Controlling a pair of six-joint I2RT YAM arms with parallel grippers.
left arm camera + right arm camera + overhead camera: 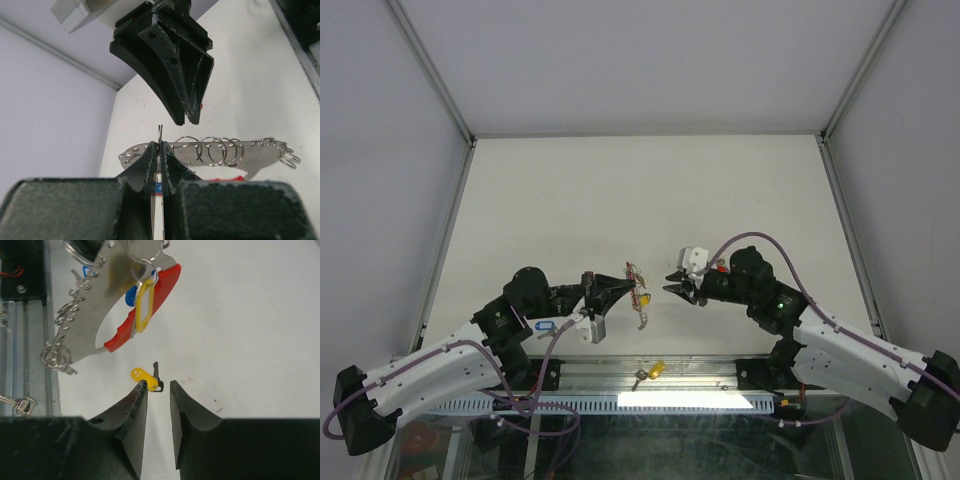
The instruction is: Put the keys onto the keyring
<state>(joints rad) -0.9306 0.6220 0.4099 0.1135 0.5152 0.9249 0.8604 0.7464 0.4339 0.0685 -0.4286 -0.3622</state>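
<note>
Pinching the keyring (250, 153), left fingers (145, 172) press together.

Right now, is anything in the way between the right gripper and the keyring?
Nothing visible is. The open right gripper faces the keyring across a bare gap, and the left gripper holds the keyring up.

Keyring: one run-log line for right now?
left gripper shut on keyring | right gripper slightly open, nothing seen held, facing keyring | yellow-tagged key lying loose, not on ring
</note>
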